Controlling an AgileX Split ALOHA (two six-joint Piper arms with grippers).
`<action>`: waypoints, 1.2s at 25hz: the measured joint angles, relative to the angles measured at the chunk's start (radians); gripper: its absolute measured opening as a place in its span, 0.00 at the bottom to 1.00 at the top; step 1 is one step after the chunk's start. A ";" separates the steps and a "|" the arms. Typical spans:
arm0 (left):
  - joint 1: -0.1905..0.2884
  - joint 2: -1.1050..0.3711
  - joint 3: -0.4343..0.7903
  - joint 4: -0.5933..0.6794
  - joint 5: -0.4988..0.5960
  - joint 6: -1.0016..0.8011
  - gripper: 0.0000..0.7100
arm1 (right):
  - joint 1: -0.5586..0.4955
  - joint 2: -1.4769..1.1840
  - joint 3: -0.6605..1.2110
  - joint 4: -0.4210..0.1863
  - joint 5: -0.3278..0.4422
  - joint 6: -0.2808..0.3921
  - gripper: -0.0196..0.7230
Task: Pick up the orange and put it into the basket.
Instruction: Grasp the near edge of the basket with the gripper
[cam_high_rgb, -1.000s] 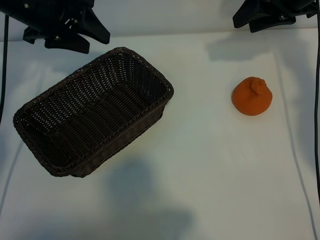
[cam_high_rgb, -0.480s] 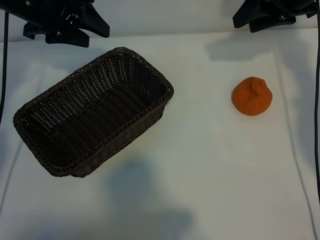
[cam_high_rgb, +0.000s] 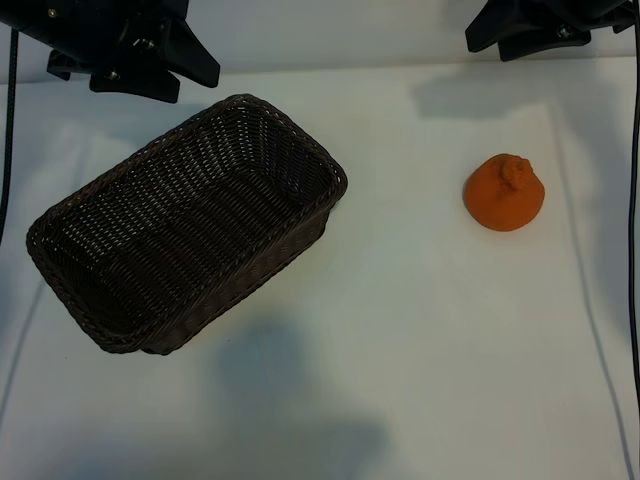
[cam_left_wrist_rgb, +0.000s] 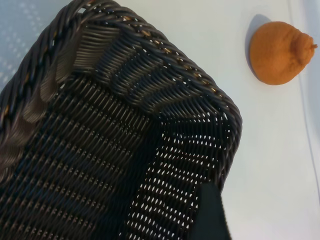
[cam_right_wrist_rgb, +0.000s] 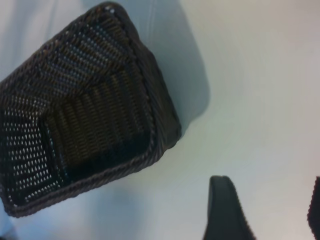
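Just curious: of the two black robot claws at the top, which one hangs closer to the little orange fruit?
The right gripper, at the top right corner; the small round orange lies on its side, while the left gripper hangs beside the dark woven basket.

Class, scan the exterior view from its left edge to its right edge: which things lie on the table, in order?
wicker basket → orange

You see a white table (cam_high_rgb: 420, 330) filling nearly the whole exterior view, matte and plain. Soft grey shadows (cam_high_rgb: 290, 400) lie across its near part, and fainter ones fall near the far corners. A pale strip of wall (cam_high_rgb: 340, 30) runs behind the far edge. Light is even, slightly cool.
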 joint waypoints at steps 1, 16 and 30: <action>0.000 0.000 0.000 0.000 0.000 -0.007 0.79 | 0.000 0.000 0.000 0.000 -0.003 0.000 0.58; 0.136 -0.027 0.000 0.154 0.061 -0.255 0.79 | 0.000 0.000 0.000 -0.007 -0.002 -0.018 0.58; 0.152 -0.047 0.000 0.242 0.061 -0.468 0.79 | 0.000 0.000 0.000 -0.008 -0.002 -0.018 0.58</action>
